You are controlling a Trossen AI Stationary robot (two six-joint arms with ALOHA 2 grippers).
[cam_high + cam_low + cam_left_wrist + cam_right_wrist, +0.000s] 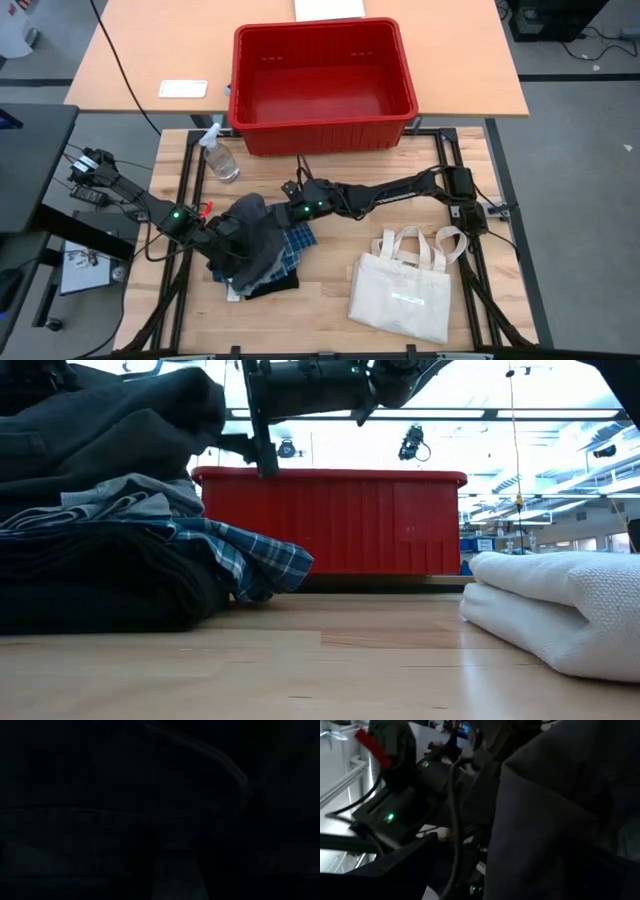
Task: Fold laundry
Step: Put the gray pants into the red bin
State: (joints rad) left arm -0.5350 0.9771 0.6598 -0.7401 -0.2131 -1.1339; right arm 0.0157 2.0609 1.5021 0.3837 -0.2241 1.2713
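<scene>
Four stacked garments [110, 560] low view, tote bag [402, 290] handles overhead only

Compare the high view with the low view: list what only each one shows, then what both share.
Only the high view: the spray bottle, the tote bag's loop handles, both arms meeting over the garments, the left gripper buried in the dark grey garment.

Only the low view: the room's ceiling behind, and the light grey garment sandwiched within the pile.

Both: the red bin, plaid garment, tote bag.
</scene>
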